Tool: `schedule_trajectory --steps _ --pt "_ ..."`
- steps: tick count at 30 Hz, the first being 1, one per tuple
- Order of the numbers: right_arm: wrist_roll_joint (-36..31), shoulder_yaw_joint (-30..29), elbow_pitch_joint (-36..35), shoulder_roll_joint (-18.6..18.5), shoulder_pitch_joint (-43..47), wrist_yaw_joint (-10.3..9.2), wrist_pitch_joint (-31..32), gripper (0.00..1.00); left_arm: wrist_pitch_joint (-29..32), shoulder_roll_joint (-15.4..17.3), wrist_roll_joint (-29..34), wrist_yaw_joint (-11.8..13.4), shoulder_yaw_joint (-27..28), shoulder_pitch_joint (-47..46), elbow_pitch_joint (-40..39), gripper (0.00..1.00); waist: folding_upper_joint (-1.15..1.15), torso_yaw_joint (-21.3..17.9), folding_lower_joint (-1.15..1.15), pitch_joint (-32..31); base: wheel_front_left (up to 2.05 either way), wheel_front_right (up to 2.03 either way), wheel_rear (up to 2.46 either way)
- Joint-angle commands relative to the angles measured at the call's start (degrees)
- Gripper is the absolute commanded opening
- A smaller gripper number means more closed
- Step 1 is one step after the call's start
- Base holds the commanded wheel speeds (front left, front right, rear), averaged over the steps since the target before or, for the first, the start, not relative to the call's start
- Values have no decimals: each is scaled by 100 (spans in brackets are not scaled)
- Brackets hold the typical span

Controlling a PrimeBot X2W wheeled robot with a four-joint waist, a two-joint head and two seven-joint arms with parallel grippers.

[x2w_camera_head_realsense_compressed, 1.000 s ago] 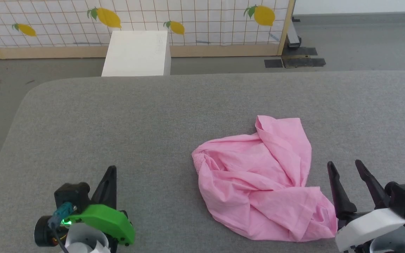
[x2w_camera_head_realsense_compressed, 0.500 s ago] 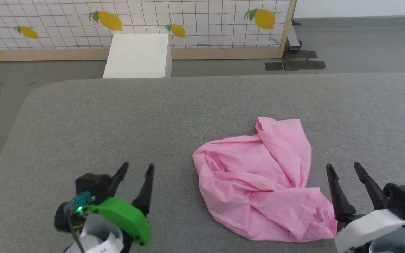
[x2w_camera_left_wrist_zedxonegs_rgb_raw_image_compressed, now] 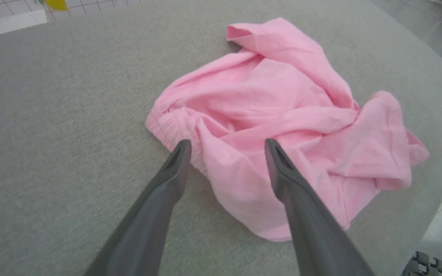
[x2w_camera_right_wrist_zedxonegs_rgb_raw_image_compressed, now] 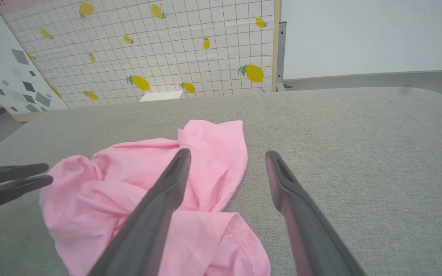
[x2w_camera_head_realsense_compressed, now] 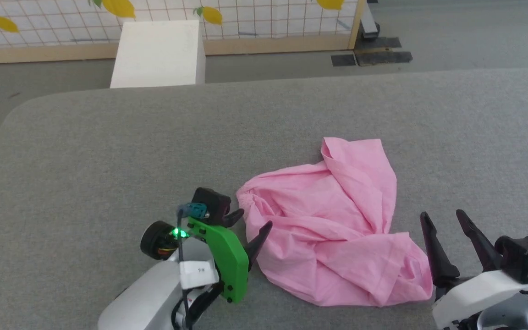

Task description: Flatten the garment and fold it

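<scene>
The garment point(x2w_camera_head_realsense_compressed: 332, 224) is a crumpled light pink heap on the grey padded table point(x2w_camera_head_realsense_compressed: 108, 151), right of centre. Its gathered band point(x2w_camera_left_wrist_zedxonegs_rgb_raw_image_compressed: 167, 128) lies at the heap's left edge. My left gripper point(x2w_camera_head_realsense_compressed: 254, 218) is open, its fingers pointing right at that band edge; in the left wrist view point(x2w_camera_left_wrist_zedxonegs_rgb_raw_image_compressed: 226, 143) the pink fabric lies between and below the two fingertips. My right gripper point(x2w_camera_head_realsense_compressed: 442, 217) stands open just right of the garment's near corner point(x2w_camera_right_wrist_zedxonegs_rgb_raw_image_compressed: 225, 234), with nothing between its fingers. The left gripper's fingers point(x2w_camera_right_wrist_zedxonegs_rgb_raw_image_compressed: 14, 180) also show at the left of the right wrist view.
A white box point(x2w_camera_head_realsense_compressed: 158, 55) stands on the floor beyond the table's far edge. Behind it runs a lemon-patterned screen point(x2w_camera_head_realsense_compressed: 255, 18) with a wooden frame. Dark plates point(x2w_camera_head_realsense_compressed: 374, 50) lie on the floor at the back right. Bare grey table lies left of and behind the garment.
My left gripper has opened and moved right, up to the garment's banded edge. The head camera has shifted, so the scene sits slightly higher and further left. The right gripper stays put.
</scene>
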Motion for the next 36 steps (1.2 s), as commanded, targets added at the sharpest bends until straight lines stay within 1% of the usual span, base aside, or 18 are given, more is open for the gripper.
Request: schedule_trajectory --steps 1,6,9,12,13,14,15,16,18,20,22,24,26,28,31,33,35,36 --pt "31 16 24 12 -96 -8 -18 100 90 -19 42 -62 -57 -168 208 100 41 -154 0 174 0 0 0" --pt "71 17 106 12 -149 -8 -56 100 540 -78 49 -287 -292 -460 970 100 41 -283 0 358 0 0 0" --pt "98 42 168 12 -178 -8 -75 100 943 -95 38 -424 -502 -561 1332 100 41 -327 0 417 0 0 0" --pt "128 72 228 12 -215 -8 -105 100 1470 -88 19 -572 -795 -619 1648 100 41 -350 0 468 0 0 0" --pt "150 81 247 12 -227 -8 -114 100 1587 -86 -1 -611 -866 -625 1708 96 41 -356 0 477 0 0 0" --pt "169 89 267 12 -242 -8 -128 100 1693 -75 -7 -648 -946 -639 1763 62 41 -361 0 487 0 0 0" --pt "176 94 285 12 -253 -8 -137 100 1736 -62 -8 -673 -997 -650 1788 22 41 -362 0 491 0 0 0" --pt "188 97 313 12 -263 -8 -146 100 1746 -45 -22 -696 -1033 -656 1800 0 41 -360 0 490 0 0 0" --pt "205 79 361 12 -266 -8 -169 100 1634 -6 -26 -716 -1024 -684 1744 0 41 -321 0 469 0 0 0" --pt "223 52 410 12 -250 -8 -189 100 1406 57 2 -686 -935 -719 1629 0 41 -257 0 435 0 0 0" --pt "240 41 460 12 -239 -8 -202 100 1164 155 23 -606 -812 -720 1434 0 41 -185 0 379 0 0 0" --pt "255 41 504 12 -222 -8 -213 100 923 284 12 -458 -648 -652 1147 0 41 -111 0 293 0 0 0" --pt "263 17 524 12 -188 -8 -226 100 740 464 -13 -261 -479 -506 798 0 41 -23 0 230 0 0 0" --pt "280 8 538 12 -152 -8 -239 100 598 687 -63 -10 -299 -266 414 0 41 56 0 164 0 0 0" --pt "292 -22 545 12 -87 -8 -237 100 469 1073 -208 465 4 256 -161 0 41 191 0 81 0 0 0" --pt "291 -38 530 12 -49 -8 -228 100 422 1281 -336 748 187 605 -464 0 41 258 0 57 0 0 0" --pt "275 -56 509 12 -11 -8 -206 100 358 1497 -533 1085 415 1069 -777 0 41 337 0 18 0 0 0" --pt "269 -64 496 12 2 -8 -197 100 335 1564 -619 1200 496 1251 -869 0 41 367 0 11 0 0 0"
